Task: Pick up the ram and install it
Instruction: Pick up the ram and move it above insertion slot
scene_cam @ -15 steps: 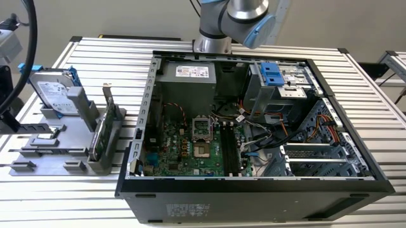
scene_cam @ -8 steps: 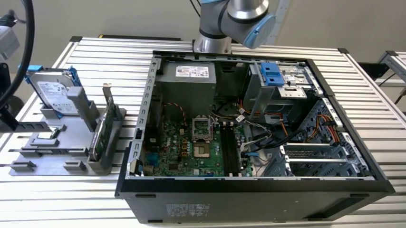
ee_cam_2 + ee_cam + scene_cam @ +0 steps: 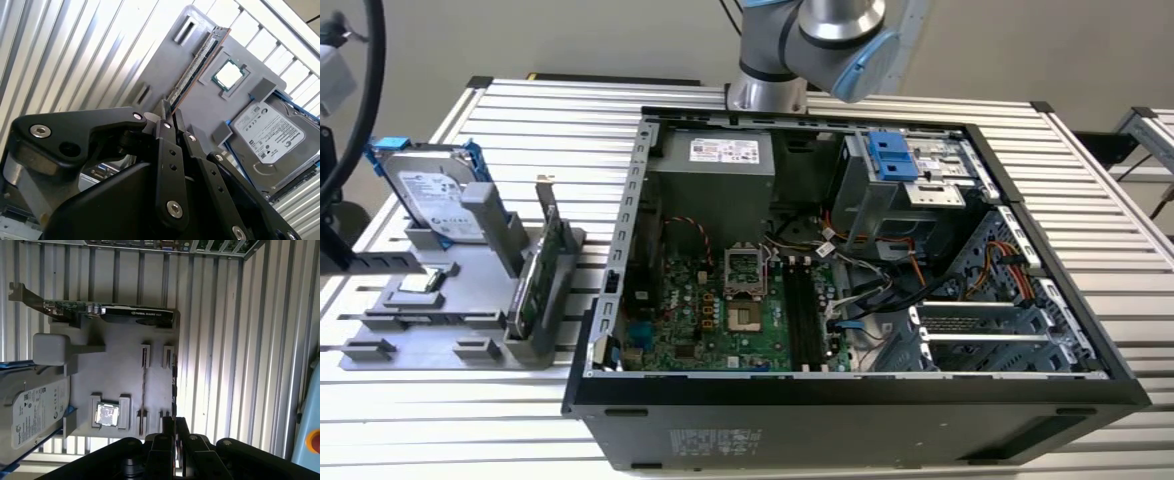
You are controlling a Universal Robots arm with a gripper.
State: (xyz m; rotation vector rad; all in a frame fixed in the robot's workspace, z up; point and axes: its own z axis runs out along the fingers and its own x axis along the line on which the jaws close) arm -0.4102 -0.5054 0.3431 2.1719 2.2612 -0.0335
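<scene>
The ram (image 3: 200, 62) is a long thin dark stick seen edge-on. It is in the air above the grey holder (image 3: 200, 105) and one end reaches in between my black fingers. My gripper (image 3: 169, 111) is shut on that end. In the first wrist view the ram (image 3: 173, 385) is a thin dark line beside the holder's (image 3: 120, 360) edge, ending at my gripper (image 3: 174, 421). The ram no longer rests in the holder. The motherboard's black slots (image 3: 803, 315) lie inside the open computer case (image 3: 854, 410).
On the holder (image 3: 440, 330) stand a silver hard drive with blue rails (image 3: 434, 195), a green card with a metal bracket (image 3: 540, 270) and a square chip (image 3: 420, 283). The arm's base (image 3: 827, 40) rises behind the case. The table top is ribbed metal.
</scene>
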